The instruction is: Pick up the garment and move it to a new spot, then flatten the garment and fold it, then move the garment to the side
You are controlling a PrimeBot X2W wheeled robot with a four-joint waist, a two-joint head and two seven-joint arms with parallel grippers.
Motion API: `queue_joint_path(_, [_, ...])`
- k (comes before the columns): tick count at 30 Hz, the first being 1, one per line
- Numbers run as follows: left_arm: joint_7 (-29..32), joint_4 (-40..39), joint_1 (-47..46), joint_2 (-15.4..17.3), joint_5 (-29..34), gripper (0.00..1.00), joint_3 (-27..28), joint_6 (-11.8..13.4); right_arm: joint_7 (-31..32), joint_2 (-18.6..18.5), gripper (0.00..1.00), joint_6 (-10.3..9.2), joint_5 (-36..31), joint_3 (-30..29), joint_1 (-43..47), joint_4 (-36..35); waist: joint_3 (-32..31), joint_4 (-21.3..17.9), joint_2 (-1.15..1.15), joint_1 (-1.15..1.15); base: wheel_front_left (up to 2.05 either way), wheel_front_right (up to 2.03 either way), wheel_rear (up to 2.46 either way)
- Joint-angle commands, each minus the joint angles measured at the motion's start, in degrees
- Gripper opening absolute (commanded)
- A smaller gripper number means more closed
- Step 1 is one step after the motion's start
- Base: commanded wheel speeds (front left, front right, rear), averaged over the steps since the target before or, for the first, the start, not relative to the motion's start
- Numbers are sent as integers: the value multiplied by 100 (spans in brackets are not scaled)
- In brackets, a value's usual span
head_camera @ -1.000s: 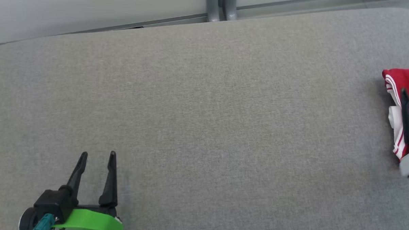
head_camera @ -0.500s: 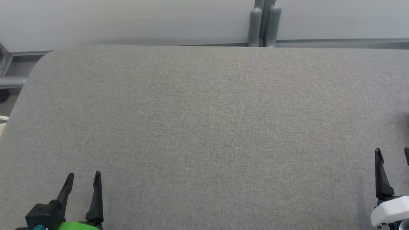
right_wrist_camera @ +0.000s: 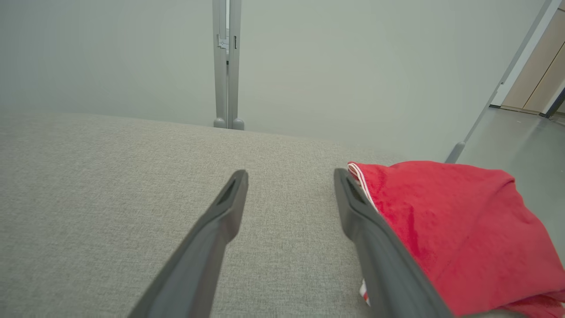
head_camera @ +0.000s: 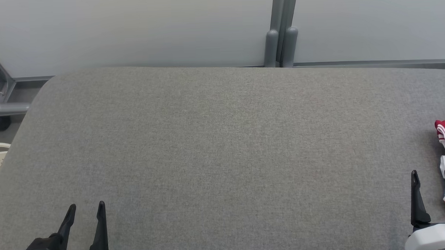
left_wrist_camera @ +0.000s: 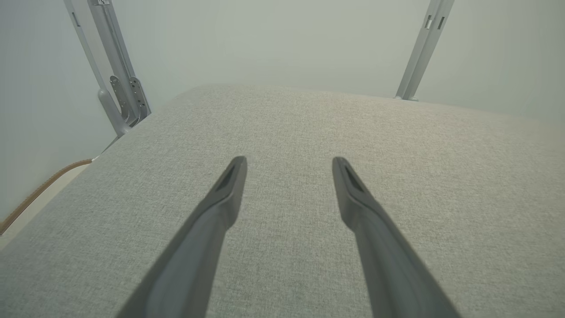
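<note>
Our right claw (head_camera: 431, 173) is wide open and holds nothing, and so is our left claw (head_camera: 87, 204). The red garment (right_wrist_camera: 441, 221) lies just beside our right claw's outer finger (right_wrist_camera: 375, 247), at the table's (head_camera: 223, 139) right edge. If that finger bumps it sideways, we think it could slide off the edge.

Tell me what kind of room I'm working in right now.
Probably a partitioned test bay or lab, not a home: a grey fabric-covered table, plain pale wall panels joined by grey metal posts, and a red garment on the table's right side.
</note>
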Motion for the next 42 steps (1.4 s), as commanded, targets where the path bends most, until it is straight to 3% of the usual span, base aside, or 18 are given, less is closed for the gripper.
queue_joint_path(1, [-26, 6, 78, -20, 49, 100, 58, -41, -17, -2, 100, -8, -34, 10, 61, 18, -36, -58, 69, 0, 0, 0, 0])
queue_joint_path(22, [-22, 111, 141, -341, 422, 100, 531, -358, -18, -1, 100, -7, -312, 51, -34, 227, -147, -191, 69, 0, 0, 0, 0])
queue_joint_path(23, [-6, 101, 114, -334, 396, 100, 505, -343, 0, 10, 100, 0, -287, 48, 3, 236, -145, -195, 0, 0, 0, 0, 0])
queue_joint_path(34, [-8, 103, 98, -349, 415, 100, 532, -363, -2, 5, 100, -1, -292, 67, -19, 208, -141, -237, 6, 0, 0, 0, 0])
queue_joint_path(35, [5, 198, 149, -400, 396, 0, 484, -347, 8, 65, 0, 2, -286, 74, 37, 331, -141, -237, 0, 0, 0, 0, 0])
queue_joint_path(42, [79, 431, 137, -537, 253, 0, 442, -356, 117, 162, 0, 2, -112, 54, -32, 657, -141, -246, 1, 0, 0, 0, 0])
